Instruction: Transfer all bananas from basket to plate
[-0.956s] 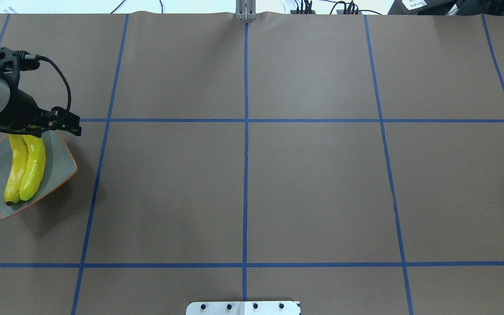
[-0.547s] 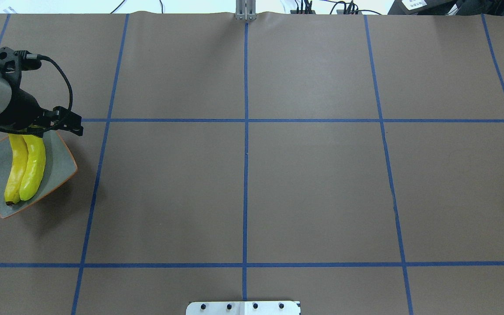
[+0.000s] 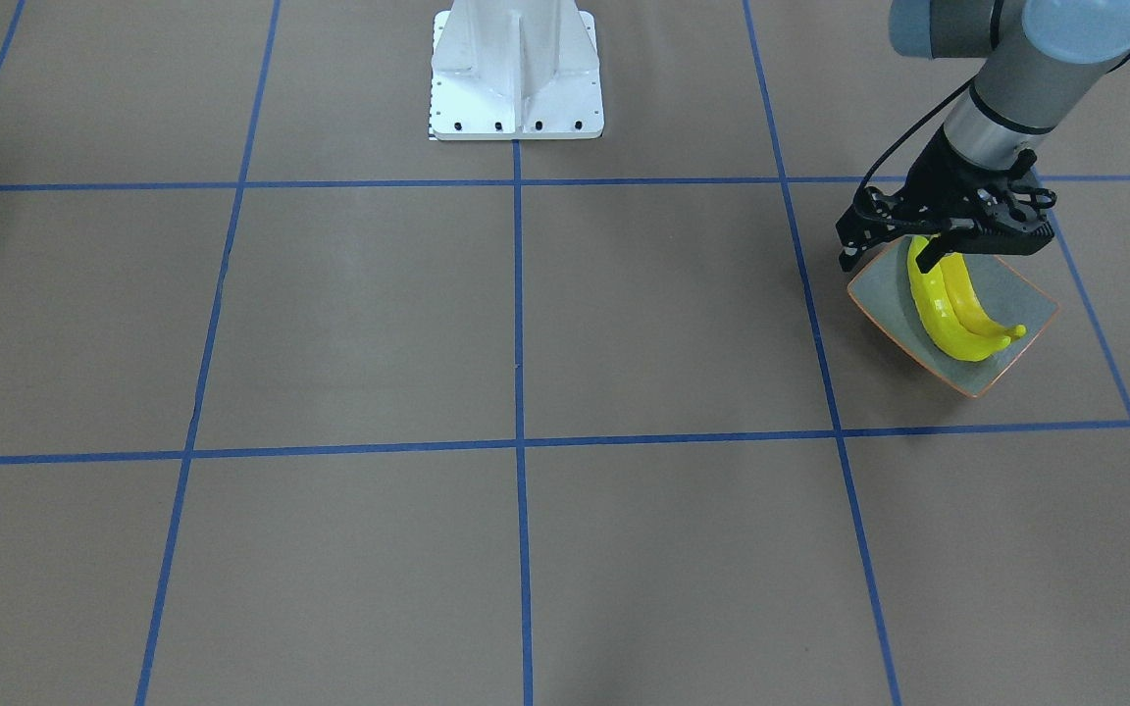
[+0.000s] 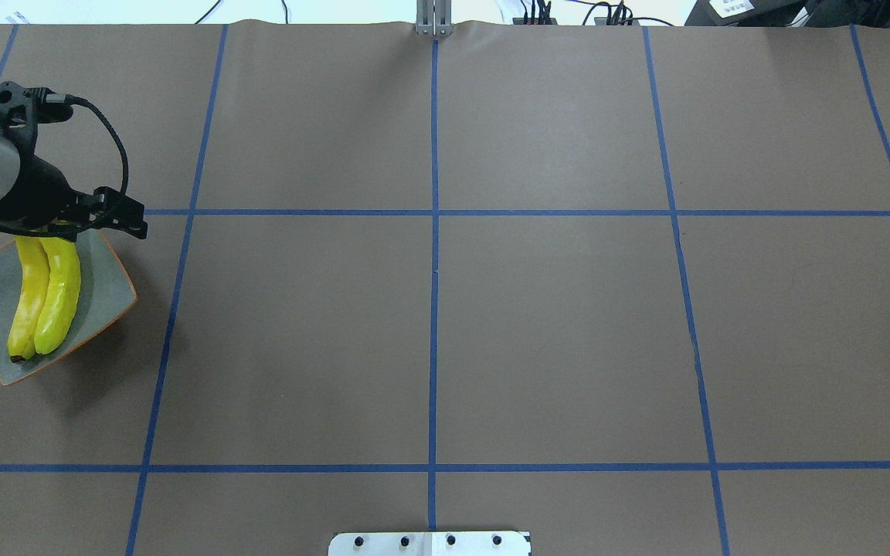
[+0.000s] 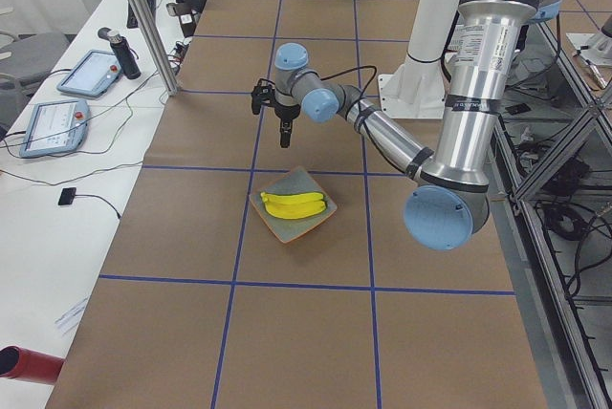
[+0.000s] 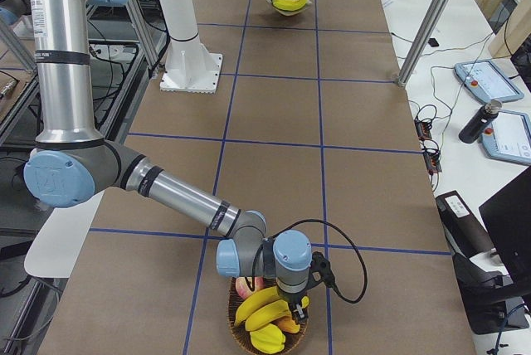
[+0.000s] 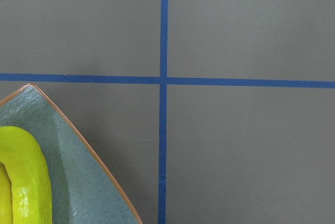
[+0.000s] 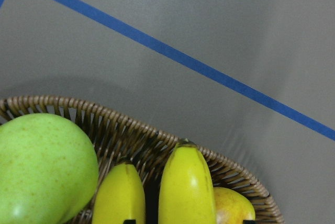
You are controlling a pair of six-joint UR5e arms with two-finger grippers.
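Two bananas (image 4: 51,297) lie side by side on the grey-green plate (image 4: 105,286) at the table's left end; they also show in the front view (image 3: 948,314) and the left wrist view (image 7: 29,182). My left gripper (image 3: 883,263) hangs open and empty high above the plate's far end. At the table's other end, the wicker basket (image 6: 270,340) holds several more bananas (image 6: 265,305). My right gripper (image 6: 294,309) is lowered into the basket and open. Its fingertips (image 8: 128,221) sit either side of one banana (image 8: 186,187).
The basket also holds a green fruit (image 8: 42,166) and a red one (image 6: 245,287). The robot base (image 3: 516,78) stands at the middle of the near edge. A side table with tablets (image 5: 53,122) and a bottle (image 5: 117,51) runs along the far edge, with metal posts (image 5: 143,17).
My left gripper has shifted very slightly above the plate's end. The two bananas and the plate have not moved.
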